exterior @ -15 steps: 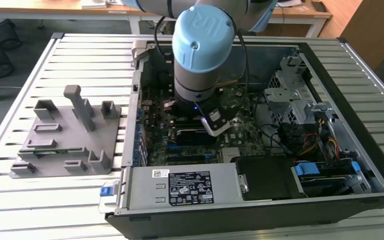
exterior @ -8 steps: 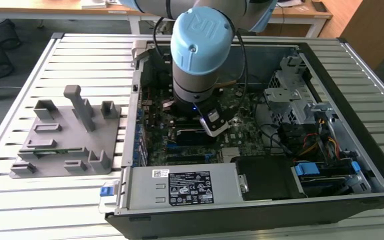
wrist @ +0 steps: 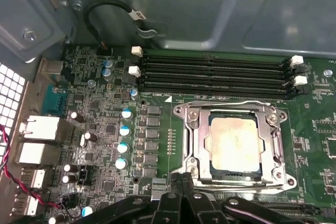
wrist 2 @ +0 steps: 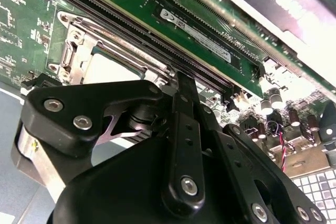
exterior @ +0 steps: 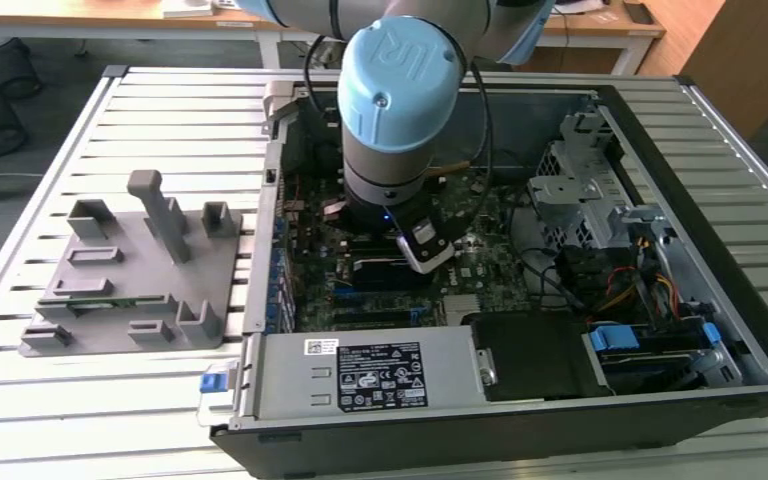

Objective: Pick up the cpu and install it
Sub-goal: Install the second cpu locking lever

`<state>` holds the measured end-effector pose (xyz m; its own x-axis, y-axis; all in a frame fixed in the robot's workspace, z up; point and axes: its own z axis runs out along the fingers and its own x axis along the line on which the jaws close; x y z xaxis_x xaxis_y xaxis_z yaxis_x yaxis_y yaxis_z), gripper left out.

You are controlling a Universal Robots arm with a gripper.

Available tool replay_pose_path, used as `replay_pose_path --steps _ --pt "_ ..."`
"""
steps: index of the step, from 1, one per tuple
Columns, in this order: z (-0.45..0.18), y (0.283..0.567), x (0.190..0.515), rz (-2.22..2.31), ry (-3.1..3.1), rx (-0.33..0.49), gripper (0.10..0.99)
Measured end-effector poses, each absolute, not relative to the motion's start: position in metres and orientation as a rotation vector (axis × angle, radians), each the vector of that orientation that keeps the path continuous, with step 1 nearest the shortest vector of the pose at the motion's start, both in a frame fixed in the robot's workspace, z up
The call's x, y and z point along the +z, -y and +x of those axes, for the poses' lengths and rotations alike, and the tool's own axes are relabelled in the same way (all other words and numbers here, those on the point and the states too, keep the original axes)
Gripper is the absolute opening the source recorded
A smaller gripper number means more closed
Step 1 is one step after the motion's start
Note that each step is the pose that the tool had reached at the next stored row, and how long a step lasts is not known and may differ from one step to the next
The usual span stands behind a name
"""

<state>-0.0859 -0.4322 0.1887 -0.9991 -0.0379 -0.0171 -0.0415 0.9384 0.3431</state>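
One arm (exterior: 398, 110) reaches down into an open computer case (exterior: 704, 250) in the exterior view, its gripper (exterior: 424, 255) low over the motherboard near the case's middle; drive cages and cable bundles crowd the side toward the exterior view's right, the power supply (exterior: 371, 375) lines the near wall, and a grey fixture (exterior: 131, 275) holding a green memory strip (exterior: 91, 300) sits on the slatted table (exterior: 37, 420) outside the case. In the second wrist view, the black gripper linkage (wrist 2: 178, 145) hangs just beside the metal-framed socket (wrist 2: 73, 40), with memory slots (wrist 2: 157, 30) running alongside; the fingers are pressed together. In the first wrist view, the cpu (wrist: 234, 144) lies flat inside the socket (wrist: 194, 145), its frame around it, the four memory slots (wrist: 215, 74) just beyond and capacitors (wrist: 125, 129) beside.
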Motion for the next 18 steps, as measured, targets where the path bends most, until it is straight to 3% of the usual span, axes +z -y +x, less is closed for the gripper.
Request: replay_pose_path --steps 18 --pt "-0.0893 0.4257 0.1866 -0.063 -3.081 0.554 0.106"
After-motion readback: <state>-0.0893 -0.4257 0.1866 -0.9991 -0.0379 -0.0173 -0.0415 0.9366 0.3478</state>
